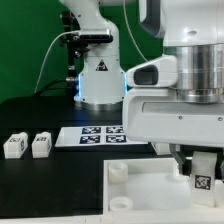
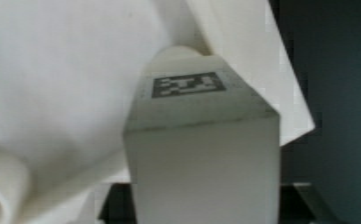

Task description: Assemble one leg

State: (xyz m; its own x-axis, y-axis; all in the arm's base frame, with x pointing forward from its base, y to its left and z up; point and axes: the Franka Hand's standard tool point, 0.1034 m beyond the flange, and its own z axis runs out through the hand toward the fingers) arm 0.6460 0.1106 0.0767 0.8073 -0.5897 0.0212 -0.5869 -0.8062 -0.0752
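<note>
My gripper (image 1: 199, 163) is shut on a leg (image 1: 203, 181), a small white post with a black-and-white tag, and holds it upright over the near right part of the large white panel (image 1: 150, 195). In the wrist view the leg (image 2: 203, 150) fills the middle between the dark fingers (image 2: 138, 203), its tag (image 2: 186, 84) at the far end against the panel (image 2: 52, 100). I cannot tell whether the leg touches the panel. Two more legs (image 1: 14, 146) (image 1: 41, 145) lie on the black table at the exterior view's left.
The marker board (image 1: 95, 134) lies flat behind the panel. The arm's white base (image 1: 100, 80) stands at the back. A round corner socket (image 1: 117, 172) rises at the panel's left corner; part of a socket (image 2: 8, 195) also shows in the wrist view.
</note>
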